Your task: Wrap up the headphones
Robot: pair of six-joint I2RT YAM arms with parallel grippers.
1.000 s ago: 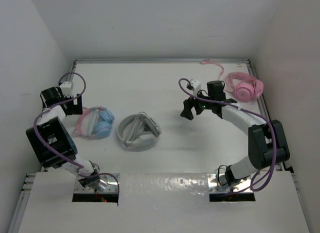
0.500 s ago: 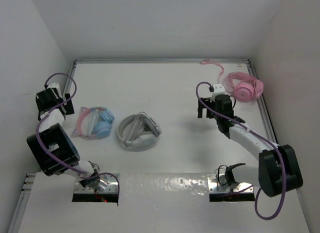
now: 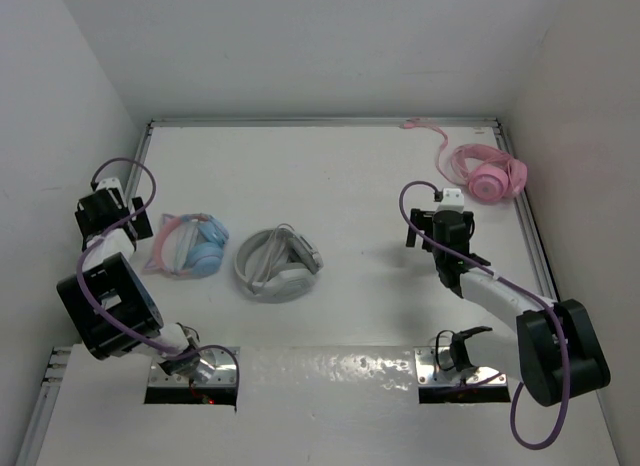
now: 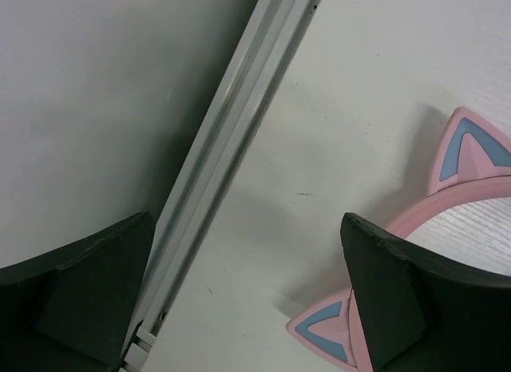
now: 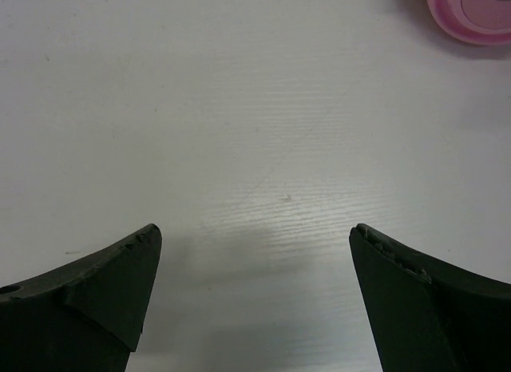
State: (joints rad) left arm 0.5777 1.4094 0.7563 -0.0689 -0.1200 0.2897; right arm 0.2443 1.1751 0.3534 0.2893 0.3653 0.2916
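Bench [image 3: 340,176]: white and flat, closed in by white walls [image 3: 300,46] at the back and both sides; a metal rail [image 4: 231,164] ran along its left edge.
Headphones [image 3: 190,246]: lay flat at the left of the bench, near the rail, with the pink headband toward the left and the light blue cups toward the middle. Their thin cable could not be made out from above.
Cat ears: two pink ears with blue centres showed in the left wrist view, one [image 4: 473,152] farther along the band and one [image 4: 323,328] at the bottom of that view.
Left arm [image 3: 105,296]: bent back along the left edge, its wrist just left of the headphones.
Left jaws: released and spread wide, grasping nothing; one tip hung over the rail and wall side, the other over the headband between the two ears.
Grey headphones [image 3: 278,264]: white-grey, folded in a heap just right of the blue pair, apart from it.
Pink headphones [image 3: 487,173]: at the far right corner, with a pink cable [image 3: 435,134] trailing toward the back wall; one pink cup [image 5: 471,13] sat at the top edge of the right wrist view.
Right arm [image 3: 500,291]: reached from its base toward the right-middle of the bench.
Right jaws: released and wide apart over bare white bench, nearer than the pink pair and well apart from the blue one.
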